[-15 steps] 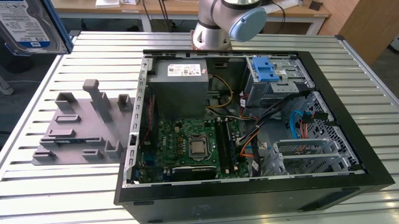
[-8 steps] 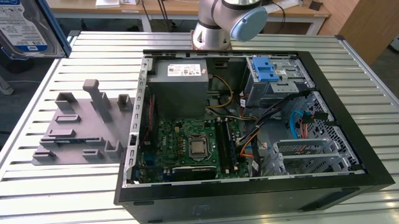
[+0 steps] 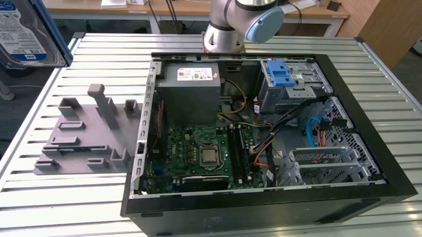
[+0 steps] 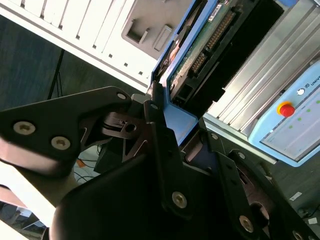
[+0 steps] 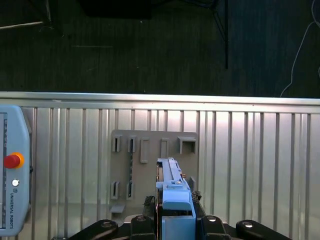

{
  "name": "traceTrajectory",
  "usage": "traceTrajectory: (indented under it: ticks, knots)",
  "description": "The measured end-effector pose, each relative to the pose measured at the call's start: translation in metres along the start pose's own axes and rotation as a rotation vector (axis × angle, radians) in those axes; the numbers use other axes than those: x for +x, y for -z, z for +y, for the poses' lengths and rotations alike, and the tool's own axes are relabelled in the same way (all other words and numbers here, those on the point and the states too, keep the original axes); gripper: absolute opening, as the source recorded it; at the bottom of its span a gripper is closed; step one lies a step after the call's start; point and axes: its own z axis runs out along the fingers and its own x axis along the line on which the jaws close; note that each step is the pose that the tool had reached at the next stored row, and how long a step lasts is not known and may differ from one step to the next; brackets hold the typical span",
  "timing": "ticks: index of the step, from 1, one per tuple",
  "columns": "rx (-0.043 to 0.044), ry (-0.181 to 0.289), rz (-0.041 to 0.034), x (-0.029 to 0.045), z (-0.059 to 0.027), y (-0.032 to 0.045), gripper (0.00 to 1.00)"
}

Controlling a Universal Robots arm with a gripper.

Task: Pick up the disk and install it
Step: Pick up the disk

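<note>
We are holding the disk (image 5: 172, 182) edge-on over the grey holder (image 5: 150, 150).
Our pincer (image 5: 176, 221) is clamping it, closed tight on both flat sides at the blue rail, so we are judging it picked but not yet installed. In the exterior view it is hanging at the left, well apart from the open case (image 3: 264, 207) and its drive bay (image 3: 293, 86). The slatted metal worktop (image 3: 66, 207) is carrying holder and case, with dark floor (image 5: 150, 45) and desks (image 3: 178, 9) beyond.
</note>
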Motion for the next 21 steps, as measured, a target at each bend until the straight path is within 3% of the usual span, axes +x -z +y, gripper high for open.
traceTrajectory:
  ticks: [9, 21]
  knots:
    - [-0.0151, 0.0, -0.0014, 0.004, -0.014, 0.0, 0.36]
    - [-0.0156, 0.0, -0.0037, 0.0087, -0.0266, 0.0001, 0.36]
